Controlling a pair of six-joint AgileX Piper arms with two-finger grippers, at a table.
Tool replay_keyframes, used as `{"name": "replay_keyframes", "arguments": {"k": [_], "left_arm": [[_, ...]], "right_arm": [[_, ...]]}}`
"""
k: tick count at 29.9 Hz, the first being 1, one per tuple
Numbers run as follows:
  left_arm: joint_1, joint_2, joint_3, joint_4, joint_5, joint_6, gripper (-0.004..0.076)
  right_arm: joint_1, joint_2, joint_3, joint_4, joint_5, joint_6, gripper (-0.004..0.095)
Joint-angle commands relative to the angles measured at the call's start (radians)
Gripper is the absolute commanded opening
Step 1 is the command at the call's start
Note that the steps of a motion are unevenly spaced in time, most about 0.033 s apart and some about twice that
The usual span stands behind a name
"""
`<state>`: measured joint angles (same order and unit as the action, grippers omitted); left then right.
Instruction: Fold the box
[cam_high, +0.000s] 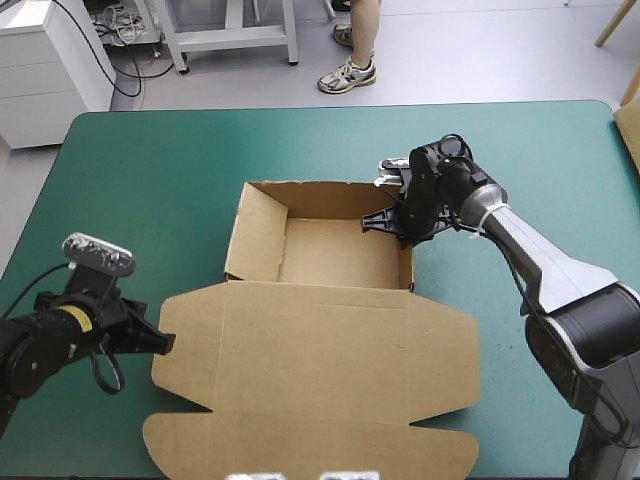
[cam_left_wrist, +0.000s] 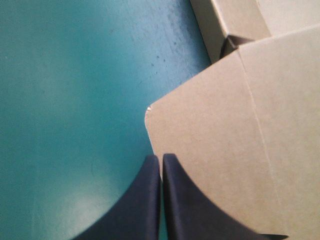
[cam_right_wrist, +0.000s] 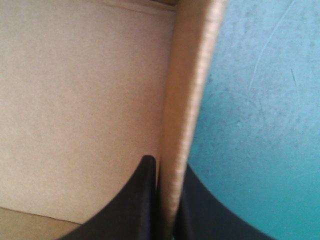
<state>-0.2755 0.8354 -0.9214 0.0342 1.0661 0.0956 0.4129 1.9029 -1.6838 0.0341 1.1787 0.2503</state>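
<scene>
Table (cam_high: 150, 150): teal-green cover lies flat, both far corners rounded. Pale tan strip (cam_high: 630, 130), identity undetermined, at the right edge.

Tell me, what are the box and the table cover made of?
The box looks like brown cardboard, matte: creased fold lines, and a thick raw edge on its raised wall. The teal-green cover seems a smooth mat, perhaps rubber or vinyl, faintly scratched with a soft sheen.

Setting: robotics lab. Indicators: a table (cam_high: 150, 160) with a teal-green cover and a left arm (cam_high: 40, 355) and right arm (cam_high: 560, 280) working at it; behind, a white cabinet (cam_high: 45, 70), grey metal frame (cam_high: 230, 38) and loose cables (cam_high: 122, 22).
</scene>
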Motion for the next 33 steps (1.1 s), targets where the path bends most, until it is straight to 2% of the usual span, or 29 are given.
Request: {"name": "replay_keyframes", "arguments": {"k": [1,5,9,15,24,29,33], "left_arm": [[-0.006,-0.096,0.082,-0.025,-0.064,-0.020,-0.0008],[-0.006,-0.216,0.206,-0.034,-0.060,-0.020,-0.0008],[-0.006,-0.310,0.294,-0.049,-0.049,-0.020,-0.0008],[-0.006,-0.413,0.348,-0.132,-0.049,-0.020,-0.0008],[-0.006,-0.441,0.413,-0.152,-0.041,-0.020,-0.0008],[-0.006,-0.441,0.413,-0.153,-0.041,-0.020,-0.0008],[-0.006,-0.441,0.413,-0.153,-0.041,-0.020,-0.0008]], "right_arm": [[-0.004,-0.053,-0.022,-0.006,-0.010,-0.024,-0.0021],[-0.039,-0.065,-0.047,-0.034,-0.010,-0.026,-0.0021],[-0.136,-0.104,-0.076,-0.034,-0.010,-0.071,-0.0021],[-0.367,-0.174,-0.076,-0.044,-0.010,-0.143,-0.0021],[-0.751,-0.193,-0.065,-0.052,-0.010,-0.242,-0.0020],[-0.878,-0.191,-0.065,-0.093,-0.016,-0.235,-0.0020],[-0.922,-0.191,-0.063,-0.159,-0.009,-0.230,-0.0020]]}}
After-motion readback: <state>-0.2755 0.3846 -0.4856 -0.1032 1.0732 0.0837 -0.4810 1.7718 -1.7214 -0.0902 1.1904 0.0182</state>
